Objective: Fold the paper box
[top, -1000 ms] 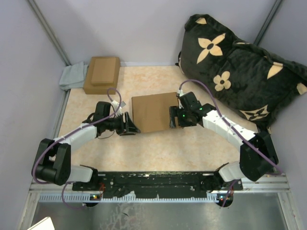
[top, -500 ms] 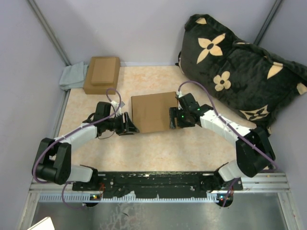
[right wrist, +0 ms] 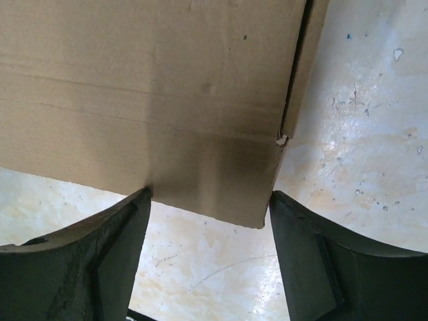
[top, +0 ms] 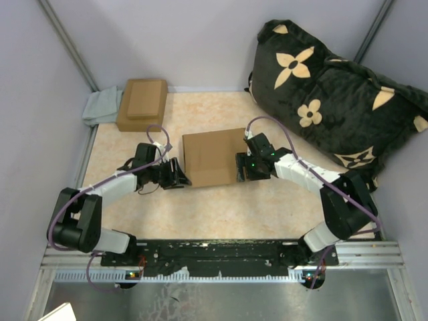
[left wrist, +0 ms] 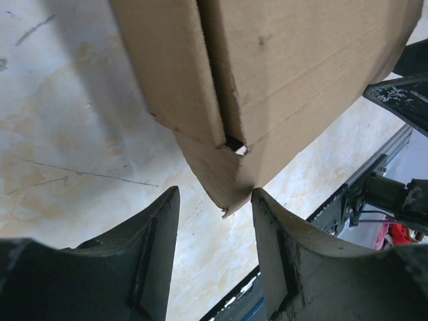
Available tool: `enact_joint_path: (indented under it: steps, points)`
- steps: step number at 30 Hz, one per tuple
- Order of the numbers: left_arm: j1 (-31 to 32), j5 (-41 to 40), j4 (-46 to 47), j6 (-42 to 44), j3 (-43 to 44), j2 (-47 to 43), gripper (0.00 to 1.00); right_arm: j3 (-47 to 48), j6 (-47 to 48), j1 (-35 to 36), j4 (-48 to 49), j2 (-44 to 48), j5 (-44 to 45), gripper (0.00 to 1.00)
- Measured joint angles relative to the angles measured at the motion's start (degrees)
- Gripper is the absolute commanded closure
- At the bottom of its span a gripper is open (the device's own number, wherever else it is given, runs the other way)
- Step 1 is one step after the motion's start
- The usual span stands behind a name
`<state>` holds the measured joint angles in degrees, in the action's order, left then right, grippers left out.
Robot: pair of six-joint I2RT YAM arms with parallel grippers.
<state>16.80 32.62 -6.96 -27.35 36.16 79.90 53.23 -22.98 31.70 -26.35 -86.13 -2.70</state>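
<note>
The paper box point(top: 212, 157) is lying flat in the middle of the bench point(top: 221, 214), showing as a plain tan rectangle from above. We're bracketing it from both sides. The left pincer point(top: 185, 179) is sitting at the near-left corner with its fingers apart. The corner tip is poking into the gap and sitting just beside one finger point(left wrist: 281, 254), with nothing clamped. The wrist view is showing an open slit where two panels meet at that corner, so we're guessing that's the seam we're there to press or tuck. The right pincer point(top: 239, 167) is sitting at the right edge, also spread, with the cardboard edge running across in front of both fingertips. We can't tell whether the pads are actually touching it. Opposed placement is probably there so the box isn't sliding when either side pushes. The main risk is the corner skating out of the open fingers. The smaller stepped-lid box point(top: 142, 103), grey cloth point(top: 100, 107) and flower-print cushion point(top: 334, 100) are sitting well apart, out of play.
</note>
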Motion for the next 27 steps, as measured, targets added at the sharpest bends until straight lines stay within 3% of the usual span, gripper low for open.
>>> enact_joint_path:
  steps: [27]
  points:
    - [0.26,2.10,-0.72,-0.09,0.52,-3.32,0.48,-0.31,0.44,-0.13,-1.99,4.02,-3.69,0.29]
